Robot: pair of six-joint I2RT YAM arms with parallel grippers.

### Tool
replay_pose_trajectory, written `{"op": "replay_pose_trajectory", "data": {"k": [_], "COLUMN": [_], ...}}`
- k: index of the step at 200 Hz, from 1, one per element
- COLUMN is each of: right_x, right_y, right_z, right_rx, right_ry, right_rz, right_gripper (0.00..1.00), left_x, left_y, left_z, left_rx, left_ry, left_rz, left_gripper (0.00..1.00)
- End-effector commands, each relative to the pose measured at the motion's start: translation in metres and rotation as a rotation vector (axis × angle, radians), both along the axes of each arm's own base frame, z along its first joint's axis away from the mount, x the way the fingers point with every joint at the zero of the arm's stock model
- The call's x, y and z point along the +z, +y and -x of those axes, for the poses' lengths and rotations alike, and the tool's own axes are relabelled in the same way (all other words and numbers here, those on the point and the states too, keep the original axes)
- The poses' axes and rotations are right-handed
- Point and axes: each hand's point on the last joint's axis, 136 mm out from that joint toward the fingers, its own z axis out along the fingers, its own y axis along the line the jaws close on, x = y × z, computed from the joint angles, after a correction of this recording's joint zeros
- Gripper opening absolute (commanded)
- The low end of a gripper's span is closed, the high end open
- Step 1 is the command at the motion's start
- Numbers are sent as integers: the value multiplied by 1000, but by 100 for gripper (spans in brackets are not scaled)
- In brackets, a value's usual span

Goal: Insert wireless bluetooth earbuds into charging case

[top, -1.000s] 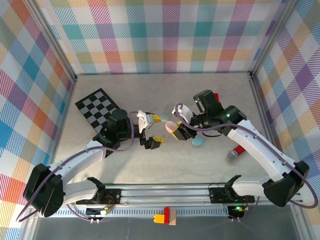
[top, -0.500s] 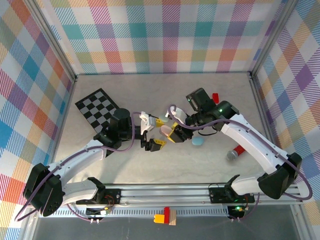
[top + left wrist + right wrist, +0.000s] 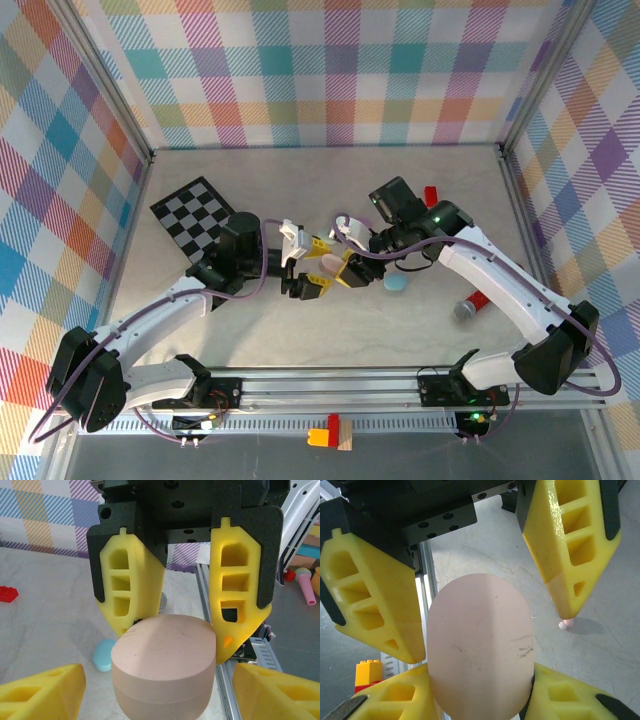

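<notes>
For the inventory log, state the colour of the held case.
Plain pale pink; the case shows best in the right wrist view.

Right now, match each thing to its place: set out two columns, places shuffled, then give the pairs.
Things: 1 pink case; 2 light blue case; 3 red block; 4 checkerboard.
Places: A far left of the table; B gripped in the right claw; C back right of the table; D lying just right of the gripped case.
Pairs: 1-B; 2-D; 3-C; 4-A.

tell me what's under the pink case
Table shows around the pink case, with a tiny pink earbud off to one side. The patch straight below is covered by the case itself.
</notes>
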Motion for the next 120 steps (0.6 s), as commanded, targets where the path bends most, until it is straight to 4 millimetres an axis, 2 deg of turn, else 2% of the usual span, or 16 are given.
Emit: {"op": "replay_pose_trajectory", "data": {"k": [1,50,120], "right_x": [9,9,6], "right_y": [3,3,4], "right_z": [3,4,5], "right_rx": [34,38,47], "right_ry": [-29,-27,-19], "right_rz": [-20,-24,-21], "right_gripper": [37,37,37], "left_x": [10,10,14], "left_y": [-4,-5,-6], "left_z": [6,5,4], "left_rx": [-39,-40,-39], "left_ry": [-1,3,-1], "left_rz": [14,12,23], "left_gripper": [74,63,64]}}
